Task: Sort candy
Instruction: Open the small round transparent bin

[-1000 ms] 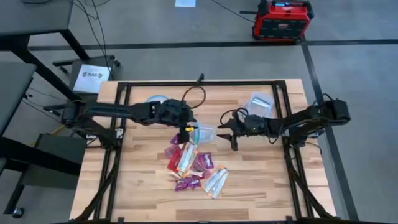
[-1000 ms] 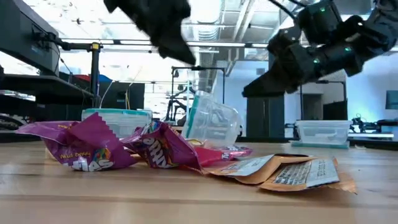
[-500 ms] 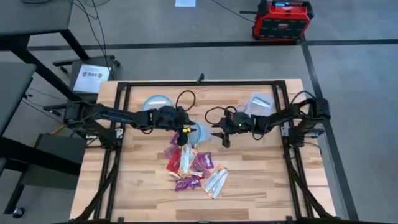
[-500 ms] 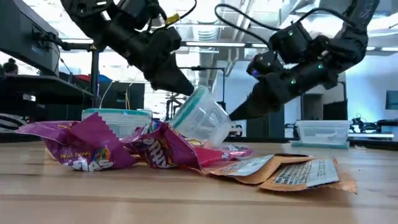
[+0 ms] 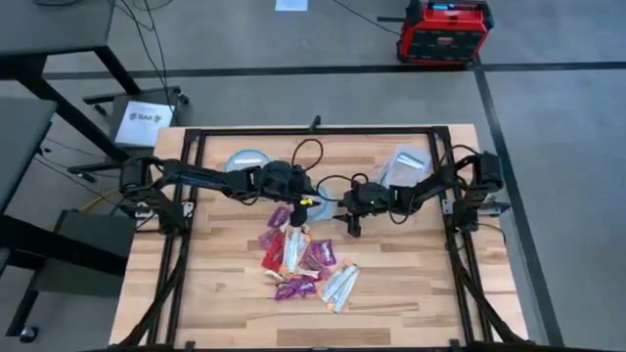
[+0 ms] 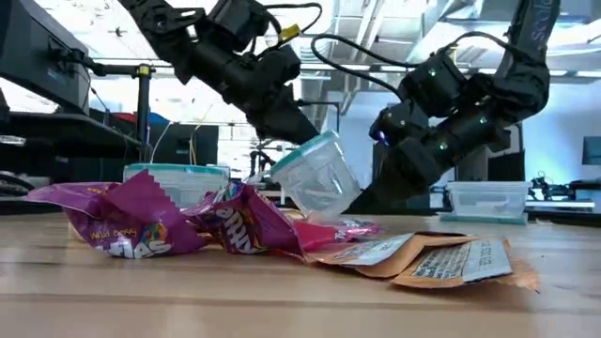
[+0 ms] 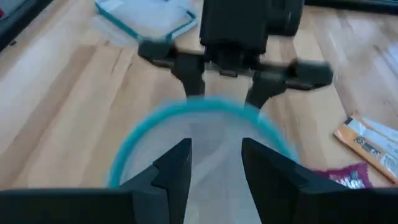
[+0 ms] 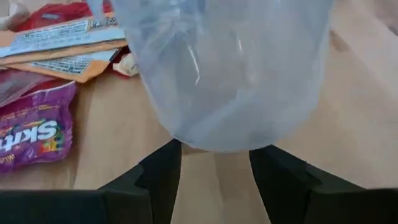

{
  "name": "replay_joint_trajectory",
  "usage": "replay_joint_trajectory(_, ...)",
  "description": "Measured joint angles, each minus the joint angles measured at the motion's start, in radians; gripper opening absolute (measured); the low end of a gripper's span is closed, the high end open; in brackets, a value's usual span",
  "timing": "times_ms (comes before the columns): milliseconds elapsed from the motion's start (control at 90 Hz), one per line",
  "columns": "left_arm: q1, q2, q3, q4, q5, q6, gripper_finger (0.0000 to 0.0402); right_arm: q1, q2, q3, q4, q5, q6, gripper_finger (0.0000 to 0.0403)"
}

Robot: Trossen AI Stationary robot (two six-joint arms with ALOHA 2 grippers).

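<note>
A clear round container with a blue rim [image 6: 319, 178] hangs tilted between my two grippers, over the far end of the candy pile [image 5: 298, 259]. My left gripper [image 6: 296, 141] is partly open at its rim, on the upper side. My right gripper [image 8: 214, 146] is open. Its fingers stand on either side of the container's clear base [image 8: 230, 93], and I cannot tell whether they touch it. The candy lies loose on the table: purple packets [image 6: 141, 225], red ones, and orange-white wrappers [image 6: 441, 263]. My left gripper is at the container's blue rim [image 7: 205, 106], coming slanting down from the table's left side. Its own fingers [image 7: 177, 168] hide the exact place of contact. The container sits tilted, with its opening up toward the gripper and its base low behind the candy.
A round blue-rimmed lid or container [image 5: 245, 159] lies at the far left of the table. A rectangular clear container [image 5: 406, 161] stands at the far right. Bare wood lies near the front edge and to both sides of the pile.
My left gripper has come down onto the container's rim, and the container has tipped so that its opening faces more upward. My right gripper has come down and moved toward the table's left, up to the container's base.
</note>
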Motion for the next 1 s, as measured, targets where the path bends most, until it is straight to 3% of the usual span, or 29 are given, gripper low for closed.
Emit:
replay_joint_trajectory(433, 0.0, 0.019, 0.054, -0.024, 0.008, 0.012, 0.0127, -0.011, -0.272, -0.001, -0.44, 0.016, -0.009, 0.0175)
replay_joint_trajectory(744, -0.021, 0.042, 0.054, -0.064, 0.01, -0.007, 0.0127, -0.011, -0.439, -0.001, -0.49, 0.019, -0.075, 0.018)
replay_joint_trajectory(1000, -0.026, 0.041, 0.054, -0.067, 0.01, 0.001, 0.0127, -0.012, -0.587, -0.001, -0.537, 0.019, -0.056, 0.0216)
